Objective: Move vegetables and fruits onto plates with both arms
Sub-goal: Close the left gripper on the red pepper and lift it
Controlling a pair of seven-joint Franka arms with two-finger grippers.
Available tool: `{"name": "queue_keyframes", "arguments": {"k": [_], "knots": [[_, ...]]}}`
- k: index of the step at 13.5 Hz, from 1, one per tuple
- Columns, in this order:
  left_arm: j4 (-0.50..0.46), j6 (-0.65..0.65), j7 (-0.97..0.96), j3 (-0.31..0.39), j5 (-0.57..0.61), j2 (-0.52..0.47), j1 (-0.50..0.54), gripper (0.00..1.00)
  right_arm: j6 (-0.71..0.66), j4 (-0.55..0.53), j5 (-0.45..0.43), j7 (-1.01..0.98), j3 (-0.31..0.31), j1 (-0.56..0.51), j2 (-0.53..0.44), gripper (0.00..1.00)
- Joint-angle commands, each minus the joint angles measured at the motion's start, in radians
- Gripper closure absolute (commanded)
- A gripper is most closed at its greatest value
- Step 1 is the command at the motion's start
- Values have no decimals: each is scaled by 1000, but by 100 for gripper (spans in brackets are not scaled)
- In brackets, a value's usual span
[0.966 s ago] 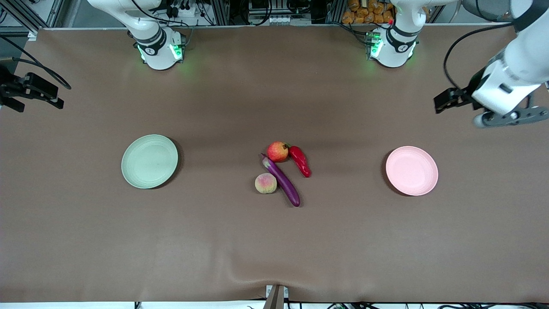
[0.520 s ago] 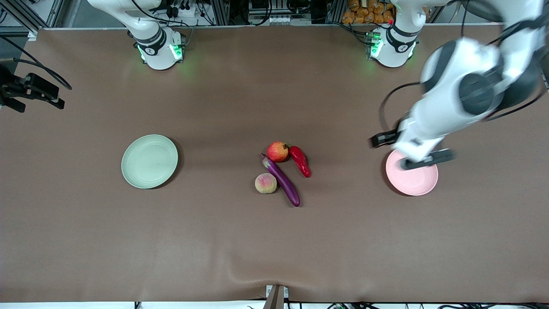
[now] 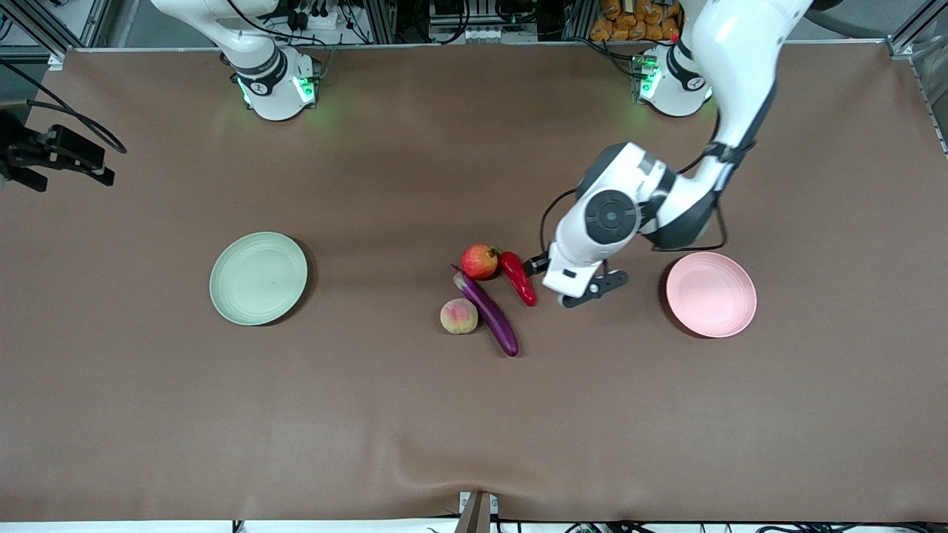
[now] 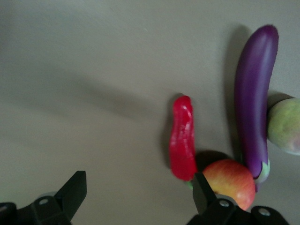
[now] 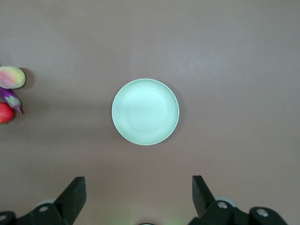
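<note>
The left end effector (image 4: pixel 136 194) is hanging spread and empty just beside the wrinkled red chili (image 3: pixel 518 277), which is lying by the glossy eggplant (image 3: pixel 486 311). The right end effector (image 5: pixel 136 194) is waiting, spread, above the matte green plate (image 5: pixel 145 111).

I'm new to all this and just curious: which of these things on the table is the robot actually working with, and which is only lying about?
Part of the job:
eggplant
chili pepper
pomegranate
peach
green plate
pink plate
left gripper, open beside the chili
right gripper, open, waiting above the green plate

Just there:
brown table cover
</note>
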Motion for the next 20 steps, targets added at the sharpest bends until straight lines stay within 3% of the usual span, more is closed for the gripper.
{"name": "queue_keyframes", "arguments": {"k": [1,4,8,11,13,16,18,20], "knots": [[-41,110,-101,4,25,28,-21,0,-25,-3,1,-3,-2,3,4,0],[-32,207,-190,4,79,107,-50,3,-39,-1,1,-3,-4,-3,5,0],[-26,258,-220,26,87,167,-87,15,-42,-3,3,-1,-2,3,5,0],[-15,259,-225,31,87,179,-95,46,-60,-4,1,0,-4,5,5,0],[-22,265,-207,31,88,177,-67,100,-59,-4,1,0,-4,0,5,0],[-36,175,-167,32,111,110,-38,100,-59,-4,1,0,-2,-2,5,0],[-32,22,14,24,128,17,95,100,-59,-4,1,0,-2,0,5,0],[-35,-4,210,-2,118,-17,238,100,-59,-4,1,0,-2,-2,5,0]]}}
